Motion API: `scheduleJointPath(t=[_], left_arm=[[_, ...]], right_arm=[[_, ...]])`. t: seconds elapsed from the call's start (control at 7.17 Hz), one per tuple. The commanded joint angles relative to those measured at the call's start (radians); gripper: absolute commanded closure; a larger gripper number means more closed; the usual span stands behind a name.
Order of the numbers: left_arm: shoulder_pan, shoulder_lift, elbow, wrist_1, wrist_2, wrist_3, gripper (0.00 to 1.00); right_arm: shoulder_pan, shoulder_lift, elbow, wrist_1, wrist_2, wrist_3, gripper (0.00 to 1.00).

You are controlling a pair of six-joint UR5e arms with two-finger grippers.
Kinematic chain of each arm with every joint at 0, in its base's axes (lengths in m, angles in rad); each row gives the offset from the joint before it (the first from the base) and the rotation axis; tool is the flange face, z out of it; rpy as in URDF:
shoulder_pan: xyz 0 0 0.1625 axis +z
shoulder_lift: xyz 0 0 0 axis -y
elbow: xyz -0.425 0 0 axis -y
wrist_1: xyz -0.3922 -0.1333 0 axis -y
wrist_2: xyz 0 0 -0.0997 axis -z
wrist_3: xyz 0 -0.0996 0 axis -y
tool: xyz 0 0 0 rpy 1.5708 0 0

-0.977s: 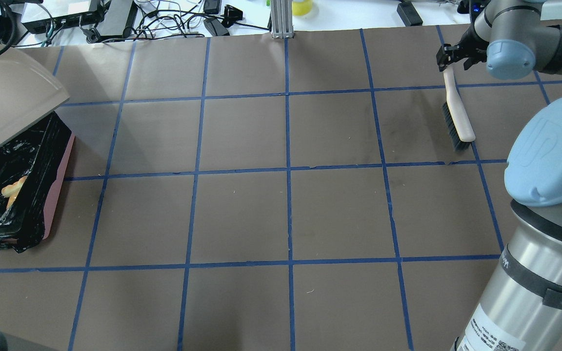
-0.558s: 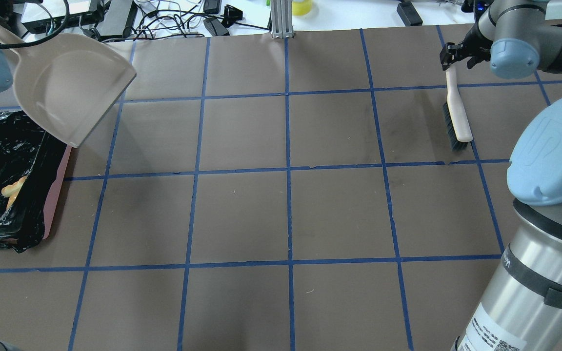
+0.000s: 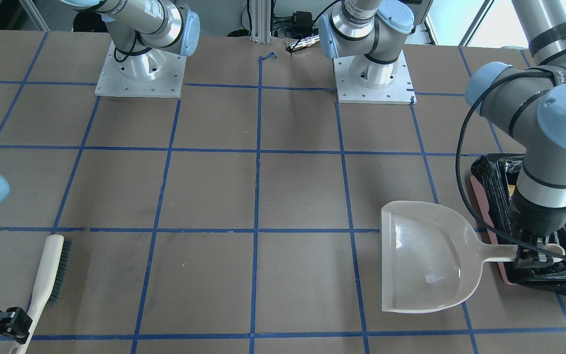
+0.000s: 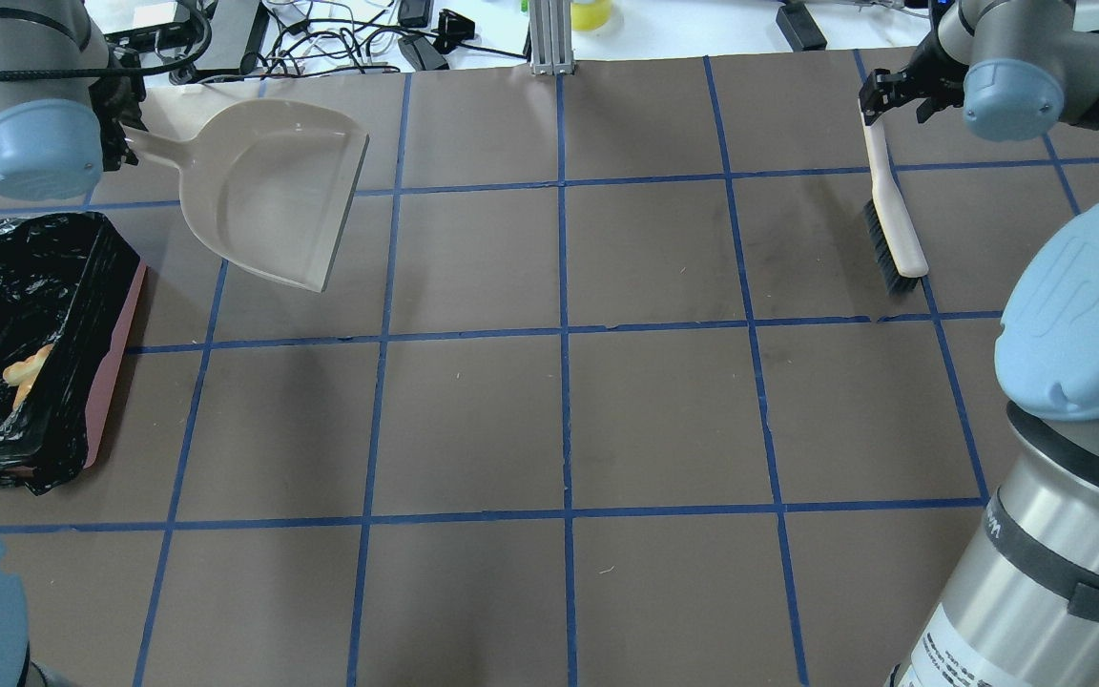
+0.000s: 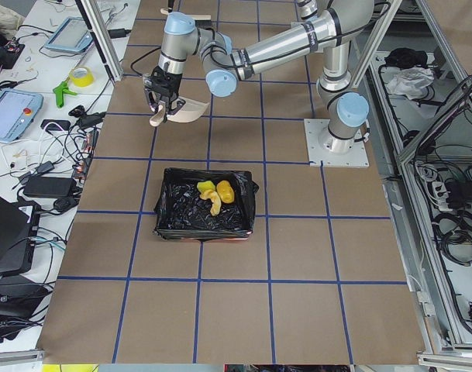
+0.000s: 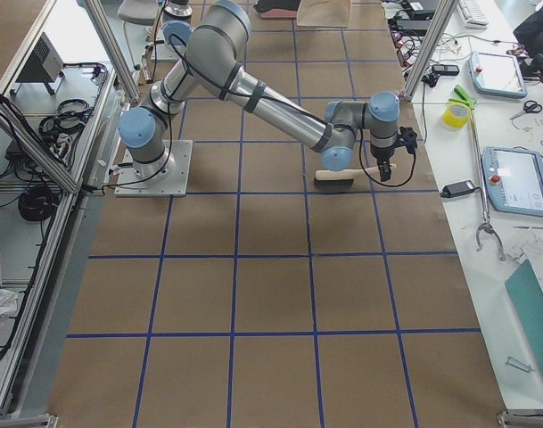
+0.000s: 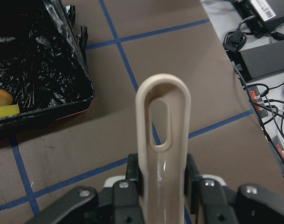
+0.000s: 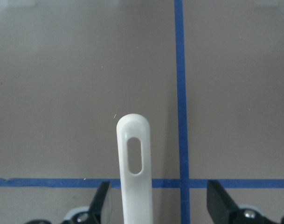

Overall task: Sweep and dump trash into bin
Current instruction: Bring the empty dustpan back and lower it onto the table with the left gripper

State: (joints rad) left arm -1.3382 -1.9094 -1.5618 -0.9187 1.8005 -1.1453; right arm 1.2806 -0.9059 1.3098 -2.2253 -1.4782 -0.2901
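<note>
My left gripper [image 4: 125, 134] is shut on the handle of the beige dustpan [image 4: 273, 191] and holds the empty pan above the table, to the right of the bin [image 4: 115, 363]. In the left wrist view both fingers [image 7: 135, 179] press the handle [image 7: 162, 135]. The pink-sided bin is lined with black plastic and holds the trash: a golden lump [image 5: 225, 191], a pale crescent slice [image 5: 215, 205] and a green-and-yellow sponge piece [image 5: 207, 187]. My right gripper [image 4: 893, 95] is open above the handle end of the brush [image 4: 893, 229], which lies on the table.
Cables, power bricks and boxes [image 4: 225, 38] lie beyond the table's far edge. An aluminium post [image 4: 549, 38] stands at the far middle. Both arm bases [image 3: 140, 73] stand on the robot's side. Blue tape lines grid the brown table top.
My left arm has swung the dustpan from above the bin to the right, out over the table, and levelled it. The bin's inside now shows fully. The right gripper and brush have barely moved.
</note>
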Motion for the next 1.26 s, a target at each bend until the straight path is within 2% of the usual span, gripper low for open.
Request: scheduleJointPath(t=[0.0,0.28,0.7,0.98,1.12], left_arm=[[-0.024,-0.074,-0.001,-0.025,-0.007,-0.146,1.00],[-0.051,-0.143,-0.001,-0.022,-0.086,-0.253,1.00],[-0.073,-0.203,0.006,-0.017,-0.087,-0.291,1.00],[-0.076,-0.204,0.008,-0.009,-0.087,-0.275,1.00],[-0.090,-0.204,0.008,-0.009,-0.087,-0.278,1.00]], right_arm=[[0.035,-0.111,0.008,0.192,-0.010,0.000,0.24],[0.091,-0.216,0.011,0.364,-0.019,0.008,0.23],[0.250,-0.359,0.019,0.615,-0.047,0.074,0.23],[0.266,-0.466,0.023,0.746,-0.036,0.094,0.23],[0.269,-0.505,0.031,0.771,-0.042,0.092,0.23]])
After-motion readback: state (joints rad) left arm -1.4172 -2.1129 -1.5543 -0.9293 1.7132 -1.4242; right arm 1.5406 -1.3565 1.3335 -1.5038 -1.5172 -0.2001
